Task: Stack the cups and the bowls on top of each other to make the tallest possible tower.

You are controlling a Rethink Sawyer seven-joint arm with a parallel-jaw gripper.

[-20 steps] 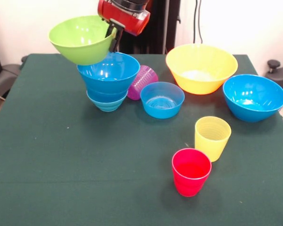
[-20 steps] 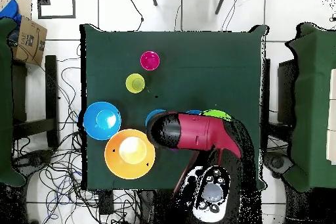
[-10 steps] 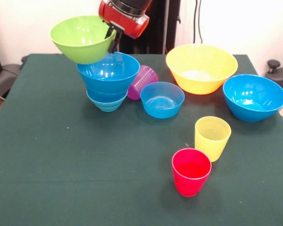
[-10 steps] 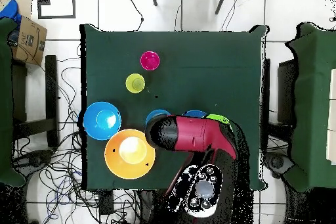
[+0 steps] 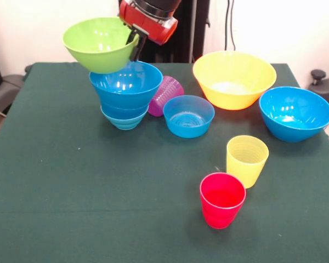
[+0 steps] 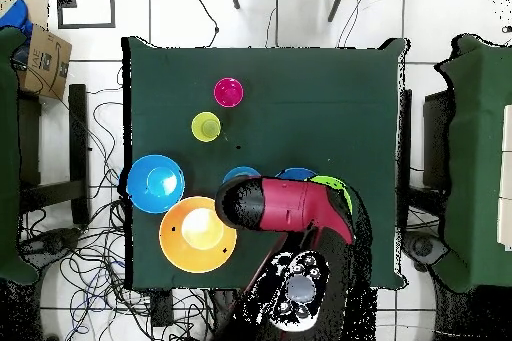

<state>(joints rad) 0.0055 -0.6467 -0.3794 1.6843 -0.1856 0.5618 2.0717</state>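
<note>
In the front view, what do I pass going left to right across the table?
Lime green bowl held up by the tool → stack of blue bowls → purple cup on its side → small blue bowl → red cup → yellow cup → large blue bowl.

I see the lime green bowl point(image 5: 100, 43) held up off the table, tilted slightly, just above and to the left of the tower point(image 5: 126, 94), a large blue bowl nested upright in smaller blue ones. A purple cup point(image 5: 165, 95) lies on its side just beside the tower, with a small blue bowl point(image 5: 188, 115) upright next to it. The big yellow bowl point(image 5: 234, 79) and another large blue bowl point(image 5: 295, 113) stand upright, close together. The yellow cup point(image 5: 247, 160) and red cup point(image 5: 222, 199) stand upright, almost touching.
</note>
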